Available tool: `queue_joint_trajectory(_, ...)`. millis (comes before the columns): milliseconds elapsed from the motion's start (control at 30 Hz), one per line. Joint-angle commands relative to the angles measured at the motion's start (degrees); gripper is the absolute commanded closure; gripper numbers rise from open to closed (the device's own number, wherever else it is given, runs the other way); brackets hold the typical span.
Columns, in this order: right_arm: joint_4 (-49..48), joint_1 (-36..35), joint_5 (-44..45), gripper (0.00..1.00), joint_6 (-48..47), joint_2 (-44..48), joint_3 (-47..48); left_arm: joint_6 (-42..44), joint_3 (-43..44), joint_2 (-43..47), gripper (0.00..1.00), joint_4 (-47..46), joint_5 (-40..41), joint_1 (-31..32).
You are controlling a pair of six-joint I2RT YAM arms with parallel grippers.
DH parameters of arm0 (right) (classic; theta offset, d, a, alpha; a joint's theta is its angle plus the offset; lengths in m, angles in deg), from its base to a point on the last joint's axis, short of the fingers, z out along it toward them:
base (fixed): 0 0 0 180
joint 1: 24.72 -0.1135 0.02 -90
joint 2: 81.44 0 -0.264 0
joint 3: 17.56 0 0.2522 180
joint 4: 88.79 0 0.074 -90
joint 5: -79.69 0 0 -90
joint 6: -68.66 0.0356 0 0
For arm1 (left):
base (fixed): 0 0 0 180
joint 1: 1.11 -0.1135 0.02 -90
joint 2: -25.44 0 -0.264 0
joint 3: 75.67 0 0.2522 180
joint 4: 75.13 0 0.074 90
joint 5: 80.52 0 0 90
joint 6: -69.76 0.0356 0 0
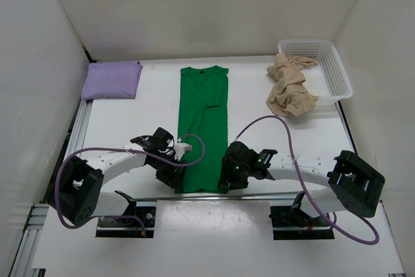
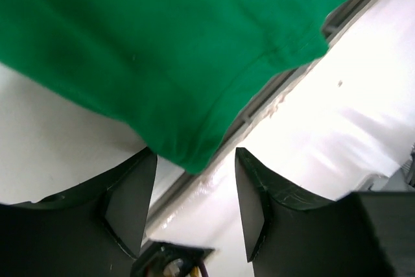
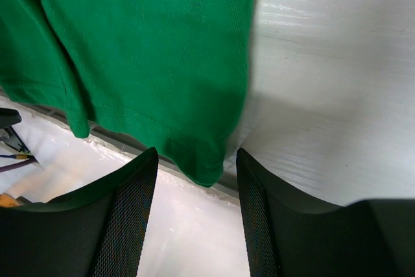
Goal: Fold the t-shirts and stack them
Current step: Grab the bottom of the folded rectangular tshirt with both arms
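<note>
The green t-shirt (image 1: 203, 115) lies flat in the middle of the table as a long narrow strip, collar at the far end, hem at the near edge. My left gripper (image 1: 176, 174) is at the hem's left corner and my right gripper (image 1: 228, 176) at its right corner. In the left wrist view the open left gripper (image 2: 195, 160) has the green corner (image 2: 162, 50) just reaching between its fingertips. In the right wrist view, the other corner (image 3: 142, 50) hangs between the tips of the open right gripper (image 3: 196, 160). The lavender t-shirt (image 1: 111, 80) sits folded at the back left. The beige t-shirt (image 1: 290, 85) lies crumpled at the back right.
A white mesh basket (image 1: 331, 69) stands at the back right, with the beige shirt draped over its left rim. A grey metal strip (image 2: 259, 105) runs along the table's near edge under the green hem. White walls close in the table on three sides.
</note>
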Motion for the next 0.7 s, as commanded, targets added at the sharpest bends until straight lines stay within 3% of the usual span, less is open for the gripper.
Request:
queue_joint_trajectory(0,1.74,-0.37,0.87,0.43,-0.05,-1.28,0.37,1.83,-1.87,-2.61,0.36,7.19,9.34,0.38)
queue_joint_trajectory(133,2.8,-0.37,1.4,0.43,-0.05,-1.8,-0.16,1.83,-0.63,-4.79,0.36,7.2,9.34,0.38)
queue_joint_trajectory(267,2.8,-0.37,1.4,0.48,-0.05,-2.33,-0.16,1.83,1.03,-7.61,0.5,4.92,9.34,0.38)
queue_joint_trajectory(567,3.85,-0.37,1.93,0.49,-0.66,-2.95,1.16,1.83,6.94,-10.69,0.51,3.77,9.95,0.38)
queue_joint_trajectory(667,3.85,-0.37,1.93,0.57,-1.19,-3.47,1.16,1.83,5.53,-10.69,0.51,3.77,9.95,0.38)
